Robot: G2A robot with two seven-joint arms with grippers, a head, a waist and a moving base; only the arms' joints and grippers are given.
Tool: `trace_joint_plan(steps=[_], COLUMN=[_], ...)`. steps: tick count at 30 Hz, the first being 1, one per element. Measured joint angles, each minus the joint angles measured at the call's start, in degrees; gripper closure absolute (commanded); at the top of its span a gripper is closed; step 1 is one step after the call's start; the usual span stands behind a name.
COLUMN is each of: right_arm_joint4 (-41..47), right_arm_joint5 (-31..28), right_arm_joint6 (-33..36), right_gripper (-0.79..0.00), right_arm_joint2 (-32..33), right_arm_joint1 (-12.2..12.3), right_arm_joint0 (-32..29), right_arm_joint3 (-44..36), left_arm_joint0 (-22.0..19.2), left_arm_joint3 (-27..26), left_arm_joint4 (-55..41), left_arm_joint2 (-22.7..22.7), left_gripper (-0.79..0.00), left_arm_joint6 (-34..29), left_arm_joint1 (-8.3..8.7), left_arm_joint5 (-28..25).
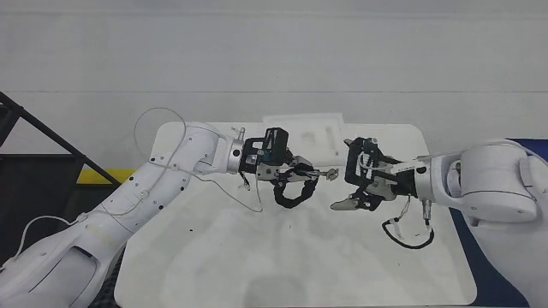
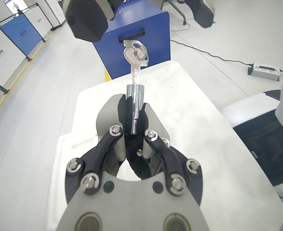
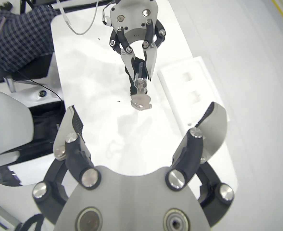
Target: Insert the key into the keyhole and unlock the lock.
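Left gripper [image 2: 133,104] sits centre-left in the top view, clamped on the lock [image 2: 136,92]. Right gripper [image 3: 141,115] faces it from centre-right, jaws spread wide. Both are over the white table [image 1: 257,261]. A foam tray [image 1: 315,131] lies at the table's upper edge. The key [image 2: 135,54] is in the keyhole, its head sticking out toward the right gripper.

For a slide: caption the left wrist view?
Left pincer grips the lock, key inserted; right pincer open just beyond.
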Motion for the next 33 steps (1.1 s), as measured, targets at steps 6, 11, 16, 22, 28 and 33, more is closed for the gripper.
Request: trace_joint_plan(steps=[6,11,16,22,28,33], right_arm_joint4=[-12.7,-19.0,-22.7,-29.7,-34.7,-37.2], right_arm_joint5=[-9.8,-15.8,-17.5,-16.2,-15.6,-14.1], right_arm_joint6=[-9.8,-15.8,-18.3,-22.2,-25.2,-27.9], right_gripper=[-0.785,-0.785,-0.363,-0.283,-0.259,-0.089], right_arm_joint2=[-3.3,-3.6,-2.5,-1.7,-1.9,-2.0], right_arm_joint1=[3.3,5.4,6.0,6.0,6.0,5.8], right_arm_joint0=[0.0,0.1,-0.2,-1.7,-2.9,-3.7], right_arm_joint3=[-0.9,-1.6,-3.2,-5.3,-5.9,-5.7], left_arm_joint0=[-0.9,-1.9,-2.4,-2.8,-3.3,-3.7], left_arm_joint3=[-0.2,0.4,0.8,1.0,1.0,1.0], left_arm_joint4=[-2.6,-3.7,-4.2,-4.3,-4.2,-3.7], left_arm_joint2=[1.4,2.3,2.9,3.6,4.4,4.8], left_gripper=[0.000,0.000,0.000,0.000,0.000,0.000], left_arm_joint6=[-1.6,-2.2,-2.3,-1.8,-1.4,-1.2], left_arm_joint1=[-0.19,-0.32,-0.32,-0.28,-0.34,-0.45], left_arm_joint5=[0.0,0.0,0.0,0.0,0.0,0.0])
